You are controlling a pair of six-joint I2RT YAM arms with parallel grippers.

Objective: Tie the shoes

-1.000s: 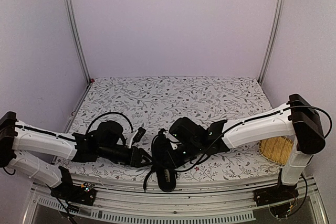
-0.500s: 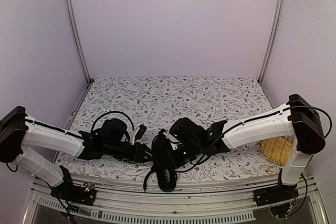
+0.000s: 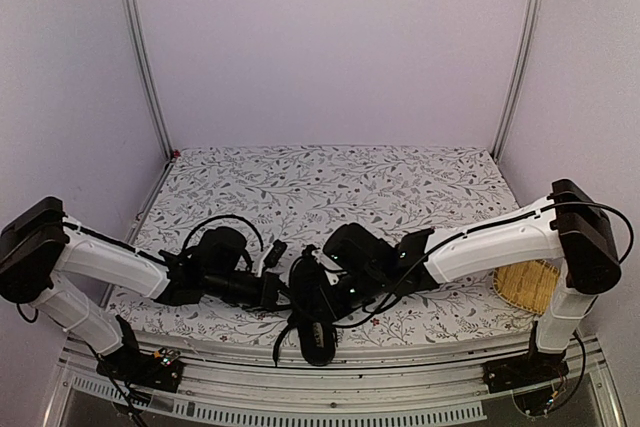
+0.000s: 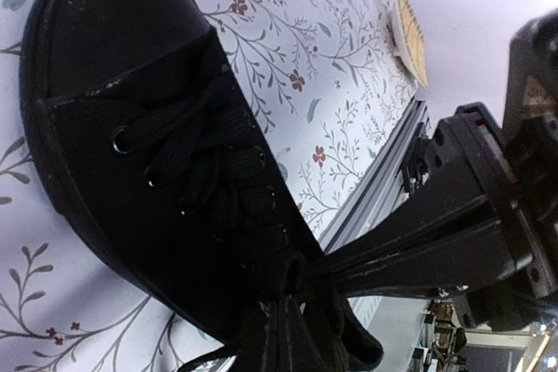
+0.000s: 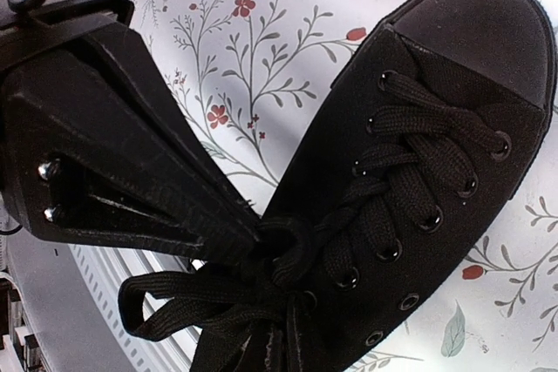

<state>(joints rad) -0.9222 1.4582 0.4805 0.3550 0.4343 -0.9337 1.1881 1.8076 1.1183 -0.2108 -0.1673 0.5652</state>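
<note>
At the near edge of the worktop (image 3: pixel 330 187), between the two arms, lies the shoe (image 3: pixel 312 325). Left fingers (image 5: pixel 187 202) and right fingers (image 4: pixel 397 250) are each pressed together, pinching the laces (image 5: pixel 292 246) where they cross above the top eyelets. The step appears to be forming the bow. Next, an outward pull on both loops seems needed, firm enough to tighten it without dragging the shoe.

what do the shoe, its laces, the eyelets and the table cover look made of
The shoe looks like black canvas: matte, no shine, stitched panel seams; the toe might be rubber-faced. The laces look like flat woven fabric, matte, with a fine ribbed texture. The eyelets seem to be dark metal rings, catching small glints. The table cover looks like dull printed floral cloth, possibly padded.
</note>
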